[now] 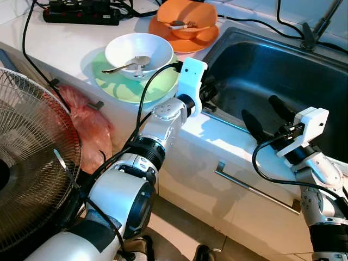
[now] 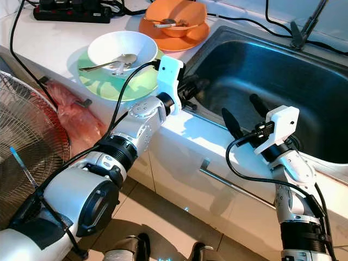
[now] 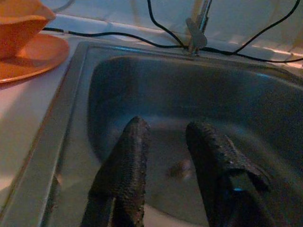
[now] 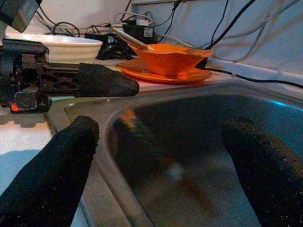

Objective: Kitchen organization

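- Left eye view: the robot stands at the counter (image 1: 65, 49) before the sink (image 1: 283, 70). The left gripper (image 1: 209, 93) is at the sink's near left rim, and the right gripper (image 1: 267, 117) hangs over the front edge with fingers spread and nothing between them. On the counter, a white bowl (image 1: 139, 50) with a spoon (image 1: 128, 65) sits on a green plate (image 1: 130, 84); behind it an orange bowl (image 1: 186, 17) sits on an orange plate (image 1: 185, 42). I judge these dishes are the things to tidy, perhaps into the sink.
- Right eye view: same scene. A fan (image 2: 27, 147) and a red bag (image 2: 73, 114) are low at the robot's left.
- Left wrist view: its fingers (image 3: 124, 175) are apart and empty, pointing into the basin. Something small lies near the drain, but it is too blurred to name.
- Right wrist view: wide-open fingers (image 4: 52, 175) frame the basin, the left gripper beyond them.
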Available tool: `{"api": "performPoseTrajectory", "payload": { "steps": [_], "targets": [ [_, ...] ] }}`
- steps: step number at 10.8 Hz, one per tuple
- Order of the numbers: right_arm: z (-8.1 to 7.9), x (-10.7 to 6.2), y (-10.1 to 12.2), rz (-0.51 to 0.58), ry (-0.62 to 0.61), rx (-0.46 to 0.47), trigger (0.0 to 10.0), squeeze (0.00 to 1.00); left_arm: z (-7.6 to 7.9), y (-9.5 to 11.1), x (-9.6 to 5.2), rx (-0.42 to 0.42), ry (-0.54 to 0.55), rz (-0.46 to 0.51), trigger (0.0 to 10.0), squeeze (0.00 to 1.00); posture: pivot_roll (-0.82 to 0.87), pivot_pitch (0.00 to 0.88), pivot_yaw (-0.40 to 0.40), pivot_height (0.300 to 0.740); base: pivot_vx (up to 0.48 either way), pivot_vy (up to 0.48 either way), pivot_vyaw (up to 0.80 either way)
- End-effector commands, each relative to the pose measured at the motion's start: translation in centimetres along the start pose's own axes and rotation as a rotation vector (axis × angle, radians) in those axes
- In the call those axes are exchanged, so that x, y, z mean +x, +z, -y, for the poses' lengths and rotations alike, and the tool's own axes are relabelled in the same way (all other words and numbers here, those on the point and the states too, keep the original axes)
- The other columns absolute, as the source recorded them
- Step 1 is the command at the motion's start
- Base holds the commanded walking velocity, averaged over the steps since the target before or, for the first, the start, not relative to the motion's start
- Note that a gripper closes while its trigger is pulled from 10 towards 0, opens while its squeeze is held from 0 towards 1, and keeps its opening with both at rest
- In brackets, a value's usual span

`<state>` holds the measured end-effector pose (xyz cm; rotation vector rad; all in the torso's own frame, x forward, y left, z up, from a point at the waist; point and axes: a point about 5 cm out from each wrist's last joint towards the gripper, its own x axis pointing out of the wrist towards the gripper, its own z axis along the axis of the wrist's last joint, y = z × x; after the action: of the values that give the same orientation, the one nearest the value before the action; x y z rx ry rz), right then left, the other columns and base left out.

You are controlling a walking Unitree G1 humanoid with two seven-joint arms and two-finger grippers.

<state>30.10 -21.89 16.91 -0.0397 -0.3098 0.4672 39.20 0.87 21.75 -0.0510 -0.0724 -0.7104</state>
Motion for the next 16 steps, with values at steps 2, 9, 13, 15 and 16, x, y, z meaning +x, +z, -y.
{"api": "performPoseTrajectory", "payload": {
  "steps": [2,9,13,15,16],
  "targets": [
    [-0.5,-0.7,-2.0,-0.076,-0.011,0.061,10.0,0.0,0.5,0.6,0.4,0.027,-0.009,0.01,10.0,1.0,0.03,0.177,0.015,0.74,0.0,0.0,0.0],
    [-0.7,-0.1,-2.2,-0.068,-0.008,0.077,10.0,0.0,3.2,4.7,-1.1,0.504,0.018,0.327,10.0,0.0,0.07,0.176,0.006,0.74,0.0,0.0,0.0],
    [-0.8,0.4,-2.3,-0.06,0.002,0.089,10.0,0.0,1.6,3.1,-6.1,0.766,0.148,0.315,10.0,0.0,0.1,0.169,-0.001,0.74,0.0,0.0,0.0],
    [-0.9,0.5,-2.5,-0.063,0.011,0.094,10.0,0.0,0.1,3.0,-9.0,0.849,0.245,0.286,10.0,0.0,0.11,0.163,-0.007,0.74,0.0,0.0,0.0],
    [-0.9,0.6,-2.6,-0.064,0.015,0.098,10.0,0.0,-0.4,3.1,-10.1,0.877,0.285,0.292,10.0,1.0,0.12,0.16,-0.012,0.74,0.0,0.0,0.0]
  ]
}}
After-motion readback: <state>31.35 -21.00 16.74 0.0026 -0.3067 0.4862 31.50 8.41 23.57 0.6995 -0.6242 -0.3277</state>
